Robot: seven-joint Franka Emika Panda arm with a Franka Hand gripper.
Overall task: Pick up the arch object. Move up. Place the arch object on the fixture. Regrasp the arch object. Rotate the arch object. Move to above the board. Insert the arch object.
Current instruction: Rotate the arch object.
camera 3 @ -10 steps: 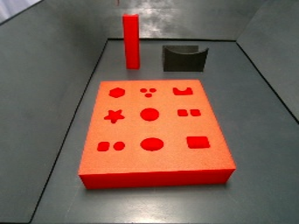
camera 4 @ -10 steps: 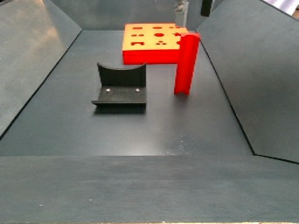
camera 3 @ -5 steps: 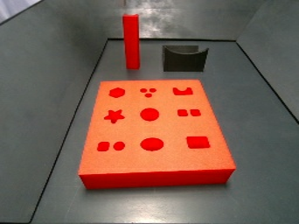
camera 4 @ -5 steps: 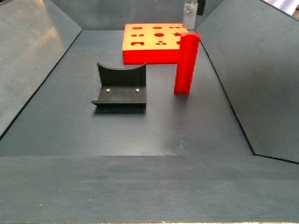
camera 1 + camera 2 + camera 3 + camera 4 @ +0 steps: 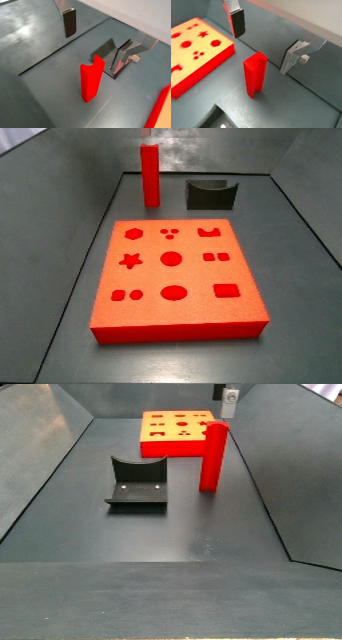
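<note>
The arch object (image 5: 151, 175) is a slim bright-red bar standing upright on the floor, behind the board's far edge and beside the fixture; it also shows in the side view (image 5: 213, 456). In both wrist views it stands below the gripper, its arch-cut end up (image 5: 91, 80) (image 5: 254, 74). The gripper (image 5: 97, 40) (image 5: 266, 39) is open and empty, high above the bar, with one finger on each side. Only its tip (image 5: 227, 396) shows at a side view's upper edge. The red-orange board (image 5: 174, 278) (image 5: 178, 432) (image 5: 194, 50) lies flat. The dark fixture (image 5: 211, 194) (image 5: 138, 484) is bare.
Sloping grey walls (image 5: 80, 168) enclose the dark floor on all sides. The board's edge shows as a red strip in a wrist view (image 5: 160, 110).
In a side view the gripper's tip has turned in place at the upper edge. The arch object, board and fixture have not moved.
</note>
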